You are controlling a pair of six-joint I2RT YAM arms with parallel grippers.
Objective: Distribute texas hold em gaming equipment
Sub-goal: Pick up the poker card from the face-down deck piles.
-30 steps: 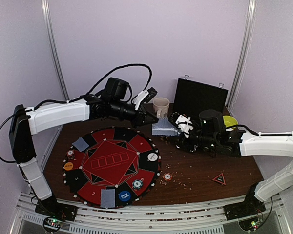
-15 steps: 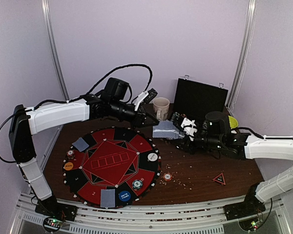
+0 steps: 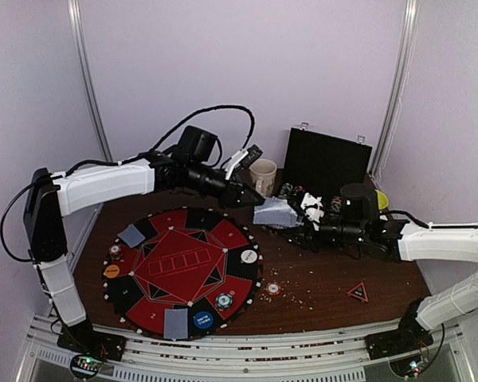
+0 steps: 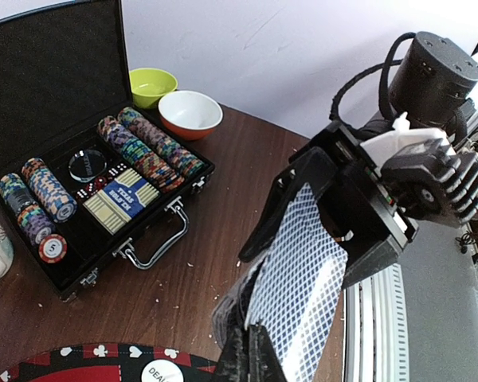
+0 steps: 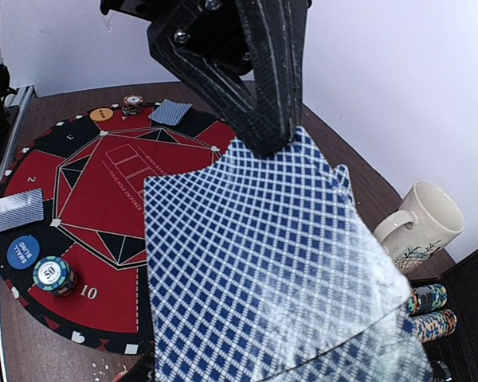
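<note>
From my station I see both arms meeting over the far middle of the worktop (image 3: 334,274), above the dark wood just beyond the round red-and-black mat (image 3: 183,267). The right tool (image 4: 319,239) is closed part-way around a deck of cards (image 5: 255,270), lattice backs up, the stack slightly fanned and held clear of the surface. The left tool (image 5: 272,142) comes in from the opposite side, its two black fingers pinched tight on the deck's edge; I cannot tell how many cards are between them. On the mat, one face-down card (image 3: 132,235) lies at the left rim and another (image 3: 176,322) at the near rim. A white disc (image 3: 248,256) sits on the mat's right edge, a blue disc (image 3: 202,320) beside the near card, and an orange disc (image 3: 111,270) on the left. Striped chips rest on the mat too: one (image 3: 115,252) near the orange disc, one (image 3: 224,301) just right of the blue disc. A further chip (image 3: 273,288) lies on bare wood just off the mat's right side. Behind the tools the black case (image 4: 127,239) stands open, rows of chips and a boxed deck inside, with a cream mug (image 3: 263,175) at its left and a green bowl (image 4: 153,83) and orange bowl (image 4: 190,111) beyond it.
</note>
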